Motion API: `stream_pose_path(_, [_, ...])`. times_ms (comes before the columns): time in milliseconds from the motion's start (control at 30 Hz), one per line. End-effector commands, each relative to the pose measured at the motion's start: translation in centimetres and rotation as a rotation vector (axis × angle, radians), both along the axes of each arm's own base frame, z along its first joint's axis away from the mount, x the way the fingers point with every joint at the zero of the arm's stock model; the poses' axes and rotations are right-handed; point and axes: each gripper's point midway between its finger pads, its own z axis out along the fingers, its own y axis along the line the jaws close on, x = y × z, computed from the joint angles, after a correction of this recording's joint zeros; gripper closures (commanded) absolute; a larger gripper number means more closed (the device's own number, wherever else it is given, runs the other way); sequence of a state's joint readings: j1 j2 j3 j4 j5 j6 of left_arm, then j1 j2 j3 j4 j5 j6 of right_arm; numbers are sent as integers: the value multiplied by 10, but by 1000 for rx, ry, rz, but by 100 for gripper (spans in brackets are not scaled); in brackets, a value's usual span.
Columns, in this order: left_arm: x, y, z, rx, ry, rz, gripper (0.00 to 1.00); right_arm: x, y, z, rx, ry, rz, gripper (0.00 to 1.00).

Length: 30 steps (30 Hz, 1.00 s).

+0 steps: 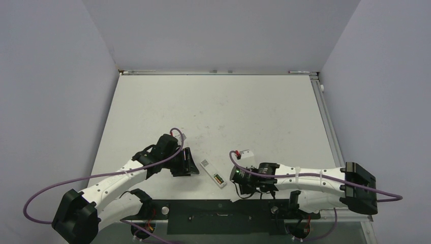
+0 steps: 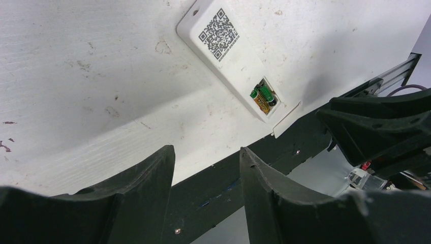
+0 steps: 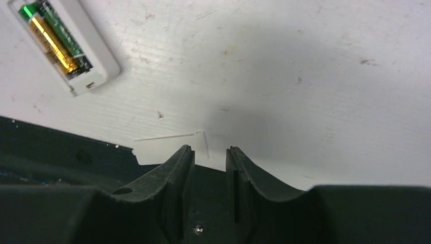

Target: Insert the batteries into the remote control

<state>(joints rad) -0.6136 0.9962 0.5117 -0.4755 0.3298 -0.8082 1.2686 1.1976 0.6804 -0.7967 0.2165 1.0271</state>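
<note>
Left fingers [image 2: 152, 188]: moderately open, empty, touching nothing. Right fingers [image 3: 178, 178]: narrow gap, empty, above bench [image 1: 254, 112] edge. One remote control [image 1: 213, 173] flat on bench between arms, recess up. One gold-orange battery [image 3: 51, 43] in recess; darker battery [image 2: 270, 97] alongside, count unsure.

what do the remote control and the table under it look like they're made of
Remote control: probably moulded plastic, smooth matte white, rounded corners, thin recess walls. Table: perhaps painted or laminated board, matte white, scuffed, with faint parallel lines.
</note>
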Motion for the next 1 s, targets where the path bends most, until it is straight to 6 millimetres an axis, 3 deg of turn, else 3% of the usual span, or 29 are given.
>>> stream_pose_path(0, [9, -9, 17, -45, -41, 3, 53, -16, 23, 9, 72, 25, 95, 73])
stream_pose_path(267, [9, -8, 18, -47, -38, 7, 53, -50, 37, -2, 62, 91, 205, 90])
stream_pose_path(400, [8, -8, 17, -46, -39, 7, 53, -55, 38, -11, 51, 106, 202, 91])
stream_pose_path(767, [5, -5, 15, -34, -33, 3, 53, -48, 44, -29, -6, 94, 169, 91])
stream_pose_path(967, [6, -5, 15, -32, -33, 0, 53, -33, 44, -31, -7, 71, 103, 91])
